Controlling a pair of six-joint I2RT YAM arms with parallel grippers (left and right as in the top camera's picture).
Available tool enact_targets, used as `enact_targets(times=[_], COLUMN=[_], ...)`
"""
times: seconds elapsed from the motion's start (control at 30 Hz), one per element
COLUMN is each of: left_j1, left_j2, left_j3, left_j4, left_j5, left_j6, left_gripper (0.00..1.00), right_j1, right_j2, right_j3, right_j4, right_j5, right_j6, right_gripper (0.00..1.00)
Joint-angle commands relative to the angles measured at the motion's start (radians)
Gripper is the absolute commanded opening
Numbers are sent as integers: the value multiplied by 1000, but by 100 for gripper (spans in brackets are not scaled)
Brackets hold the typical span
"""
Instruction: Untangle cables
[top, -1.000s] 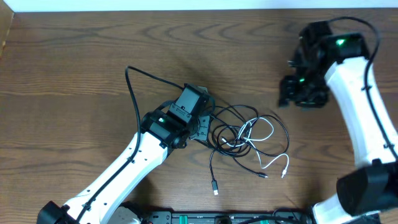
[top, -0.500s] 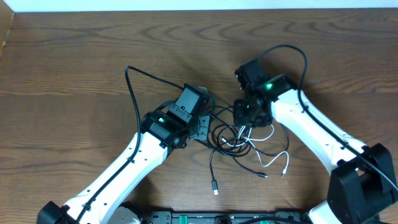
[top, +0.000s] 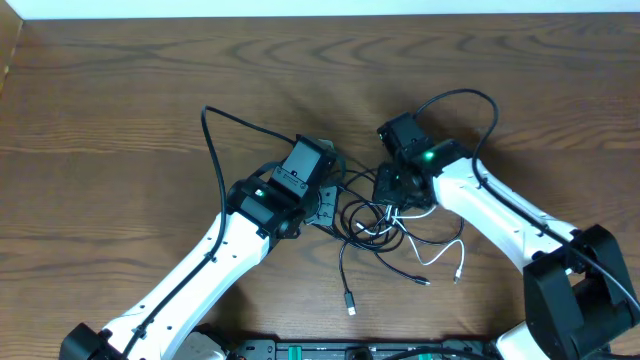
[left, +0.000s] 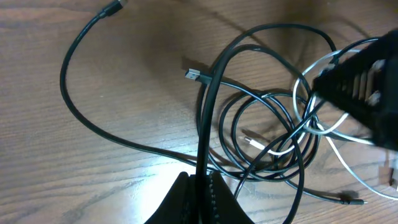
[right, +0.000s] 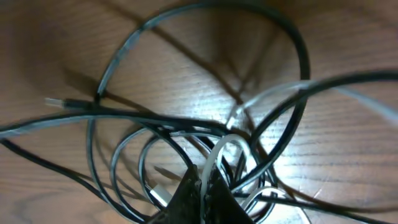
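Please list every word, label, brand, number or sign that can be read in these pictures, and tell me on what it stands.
None: no readable text shows in any view.
The cables, the wooden table and both arms bear no visible lettering.
The green spots on the left arm and the right arm are lights, not signs.

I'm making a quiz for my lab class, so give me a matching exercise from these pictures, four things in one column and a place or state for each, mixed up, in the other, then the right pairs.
Things:
1. left gripper
2. right gripper
3. white cable
4. black plug end

Places or states:
A. lying alone nearest the table's near edge
B. pinching a black cable
C. trailing out of the tangle toward the right arm's side
D. closed at a white loop in the tangle

Pairs: 1-B, 2-D, 3-C, 4-A
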Motion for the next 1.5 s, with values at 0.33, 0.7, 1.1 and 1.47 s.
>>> enact_targets(times=[0.33, 0.7, 1.1, 1.47], left_j1=[4, 4, 72, 515], left_j2=[2, 2, -33, -152], left_j3=[5, 5, 6, 6], left_j4=[-6, -6, -21, 162], left_j5=[-14, -14, -322, -300], left_j6=[-12, -12, -14, -156], left_gripper=[7, 7, 8, 7], right_j1=[-376, -604, -869, -1011], right_j2=[-82, -83, -83, -83], right_j3=[779, 1004, 1066, 1065], right_j4=[-365, -388, -542, -612], right_j5=[21, -40, 525, 615], right_j6=[-312, -413, -278, -208], right_gripper=[1, 1, 1, 1])
